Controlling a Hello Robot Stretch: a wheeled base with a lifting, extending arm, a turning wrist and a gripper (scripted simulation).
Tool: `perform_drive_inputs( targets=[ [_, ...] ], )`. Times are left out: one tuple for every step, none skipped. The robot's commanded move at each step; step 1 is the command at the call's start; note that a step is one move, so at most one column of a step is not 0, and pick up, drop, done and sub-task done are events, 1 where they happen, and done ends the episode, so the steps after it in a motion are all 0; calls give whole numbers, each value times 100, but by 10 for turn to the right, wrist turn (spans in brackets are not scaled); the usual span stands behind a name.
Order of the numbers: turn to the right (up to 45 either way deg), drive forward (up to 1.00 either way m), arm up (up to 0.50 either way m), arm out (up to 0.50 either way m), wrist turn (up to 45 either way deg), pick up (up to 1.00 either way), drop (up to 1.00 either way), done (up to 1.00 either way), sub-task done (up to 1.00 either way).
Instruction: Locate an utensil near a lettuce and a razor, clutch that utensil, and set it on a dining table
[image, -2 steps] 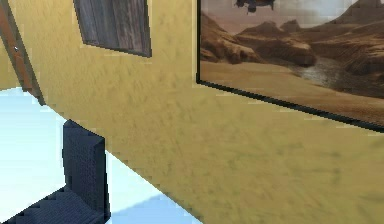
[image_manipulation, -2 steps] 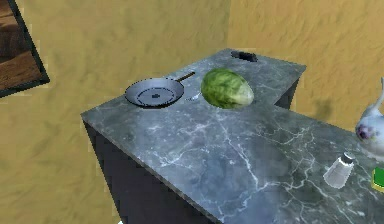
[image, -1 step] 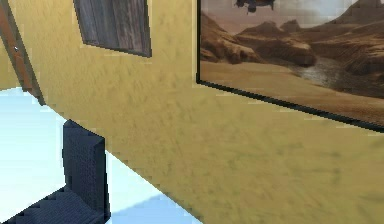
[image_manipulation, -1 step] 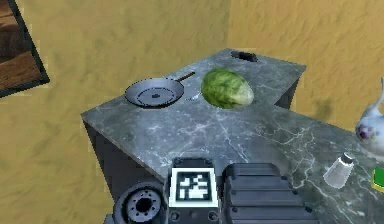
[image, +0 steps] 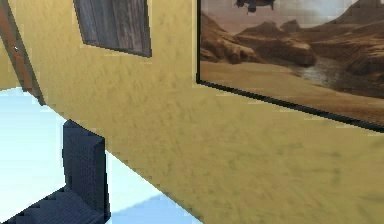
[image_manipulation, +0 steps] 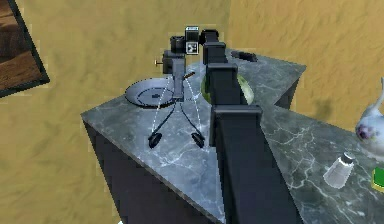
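A yellow wall (image: 150, 130) carries a wide desert picture (image: 300, 50) and a wood-framed panel (image: 115, 22), above a dark chair (image: 85, 180). In the arm side view the arm (image_manipulation: 240, 140) reaches over a dark marbled counter (image_manipulation: 120, 130), its jaws by a grey plate (image_manipulation: 135, 97); I cannot tell their state or whether they hold anything. A thin dark mark (image_manipulation: 155, 97) on the plate is too small to call the utensil; a green lump (image_manipulation: 206, 88) sits beside the arm, and a shaker (image_manipulation: 340, 170) stands well apart.

Forward: yellow wall (image: 170, 130), desert landscape painting (image: 300, 50) far right, wood-framed panel (image: 115, 22) to its left, dark chair (image: 85, 165) near left. Arm side: dark marble counter (image_manipulation: 300, 135), round grey dish (image_manipulation: 148, 95) left of centre, clear shaker (image_manipulation: 340, 170) near right.
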Motion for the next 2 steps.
perform_drive_inputs(
  targets=[
    [0,0,0,0,450,0,0,0,0],
    [0,0,0,0,450,0,0,0,0]
  ],
)
